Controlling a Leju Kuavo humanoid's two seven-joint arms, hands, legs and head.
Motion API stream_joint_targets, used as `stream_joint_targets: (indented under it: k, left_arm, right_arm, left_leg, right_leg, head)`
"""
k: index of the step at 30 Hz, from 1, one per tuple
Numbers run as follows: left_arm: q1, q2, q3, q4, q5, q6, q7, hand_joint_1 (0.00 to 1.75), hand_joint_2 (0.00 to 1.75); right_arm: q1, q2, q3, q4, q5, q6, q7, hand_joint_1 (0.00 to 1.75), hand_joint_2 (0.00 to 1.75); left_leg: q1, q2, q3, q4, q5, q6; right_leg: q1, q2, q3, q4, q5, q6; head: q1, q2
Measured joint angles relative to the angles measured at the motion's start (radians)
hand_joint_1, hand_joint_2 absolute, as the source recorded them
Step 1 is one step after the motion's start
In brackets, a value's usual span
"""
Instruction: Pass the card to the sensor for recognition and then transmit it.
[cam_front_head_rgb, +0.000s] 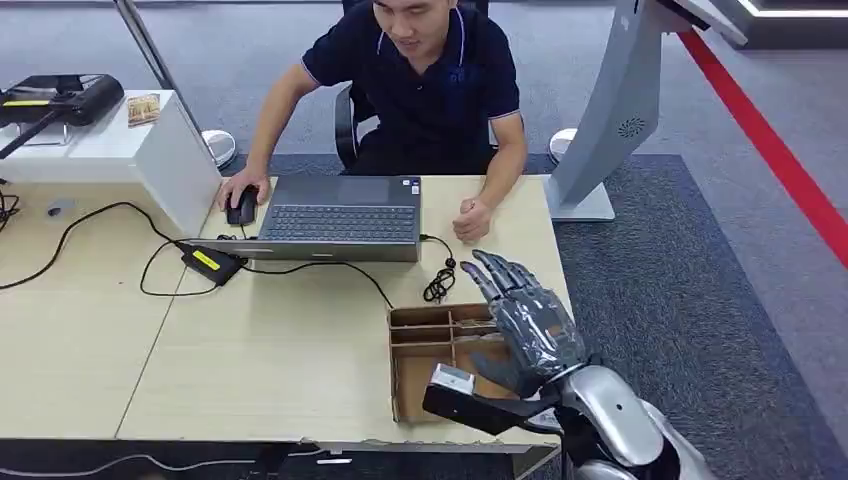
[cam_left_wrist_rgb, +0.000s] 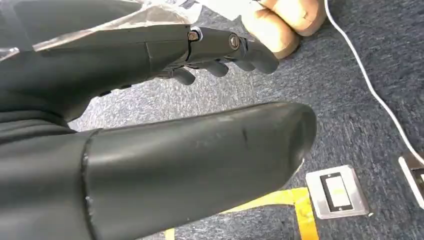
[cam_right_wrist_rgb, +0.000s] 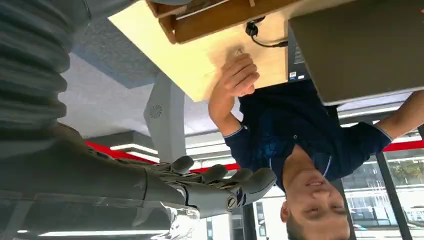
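My right hand (cam_front_head_rgb: 530, 320) hovers over a brown cardboard tray (cam_front_head_rgb: 425, 345) with compartments at the table's front right corner. Its fingers are spread and nothing is in it; the right wrist view shows the same empty hand (cam_right_wrist_rgb: 200, 192) with the fingers stretched out. My left hand (cam_left_wrist_rgb: 125, 55) hangs over the carpet, fingers only loosely bent, holding nothing. A small brownish card (cam_front_head_rgb: 143, 108) lies on a white box (cam_front_head_rgb: 120, 150) at the far left, beside a black device (cam_front_head_rgb: 62, 97). I cannot make out a card inside the tray.
A person sits at the far side, one hand on a mouse (cam_front_head_rgb: 240, 207), the other fist (cam_front_head_rgb: 470, 220) on the table (cam_front_head_rgb: 280, 350) beside a laptop (cam_front_head_rgb: 340, 218). A black adapter (cam_front_head_rgb: 210, 262) and cables lie mid-table. A grey kiosk stand (cam_front_head_rgb: 615, 120) rises at the right.
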Motion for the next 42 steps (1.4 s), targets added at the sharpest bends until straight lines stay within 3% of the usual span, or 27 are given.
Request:
stream_joint_targets:
  k: [16,30,42]
  left_arm:
    - [-0.007,-0.003,0.000,0.000,-0.013,-0.006,0.016,0.00,0.00]
    - [-0.016,-0.011,-0.001,0.000,-0.025,-0.009,0.018,0.00,0.00]
    - [-0.020,-0.017,-0.006,0.000,-0.029,-0.012,0.018,0.00,0.00]
  right_arm:
    - [0.004,0.045,0.057,0.074,0.035,-0.056,-0.004,0.00,1.75]
    - [-0.004,0.106,0.081,0.179,0.018,-0.152,-0.035,0.00,1.75]
    - [-0.019,0.150,0.091,0.262,0.004,-0.174,-0.042,0.00,1.75]
  left_leg:
    - [0.000,0.000,0.000,0.000,0.000,0.000]
    - [0.000,0.000,0.000,0.000,0.000,0.000]
    - [0.000,0.000,0.000,0.000,0.000,0.000]
  right_leg:
    - [0.000,0.000,0.000,0.000,0.000,0.000]
    - [0.000,0.000,0.000,0.000,0.000,0.000]
    - [0.000,0.000,0.000,0.000,0.000,0.000]
  head:
    - [0.000,0.000]
    - [0.000,0.000]
    - [0.000,0.000]
